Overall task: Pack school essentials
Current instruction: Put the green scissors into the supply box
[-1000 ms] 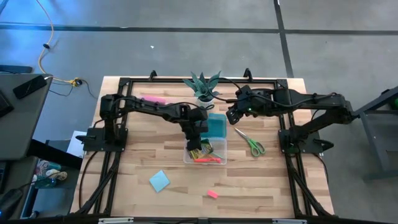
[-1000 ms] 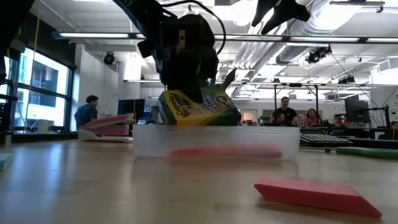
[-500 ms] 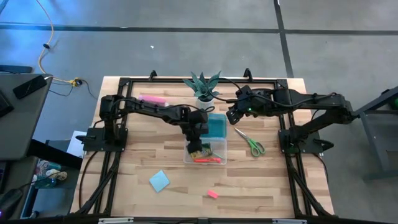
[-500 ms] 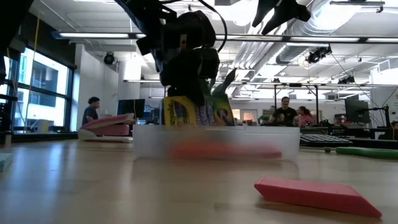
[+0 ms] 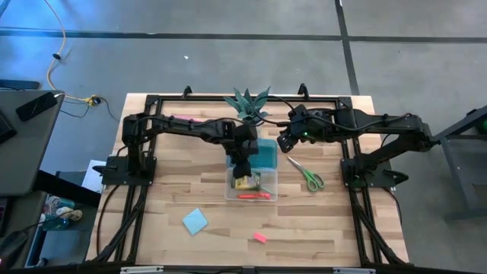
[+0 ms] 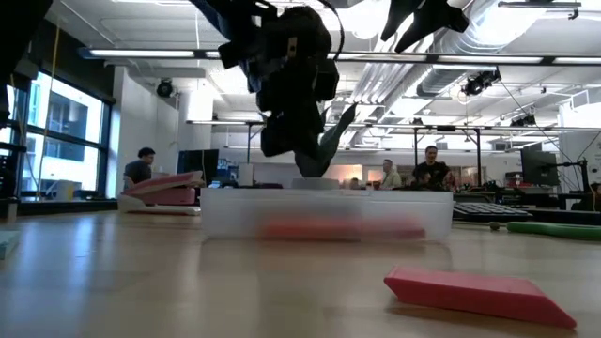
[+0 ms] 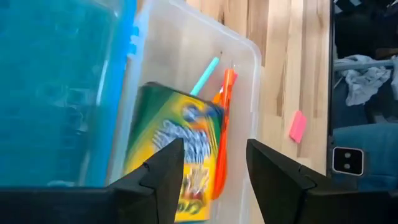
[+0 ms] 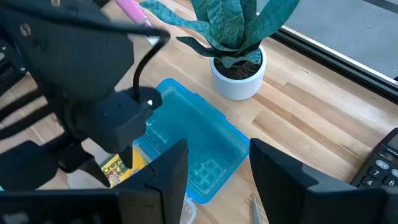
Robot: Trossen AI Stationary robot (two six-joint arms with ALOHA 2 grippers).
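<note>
The crayon box point(image 7: 177, 158) is seen lying in the clear bin point(image 5: 268, 176), beneath the left gripper point(image 7: 208, 165), whose jaws are parted and empty. The right gripper point(image 8: 214, 171) is held near the plant point(image 8: 235, 37), jaws released. The scissors point(image 5: 306, 173) could be fetched next.

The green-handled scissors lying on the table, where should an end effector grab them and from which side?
Take the green-handled metal scissors from straight above, across the closed blades just ahead of the handle loops. They lie flat on the bare wooden table, clear of the transparent plastic bin, so nothing blocks a top-down pinch.
</note>
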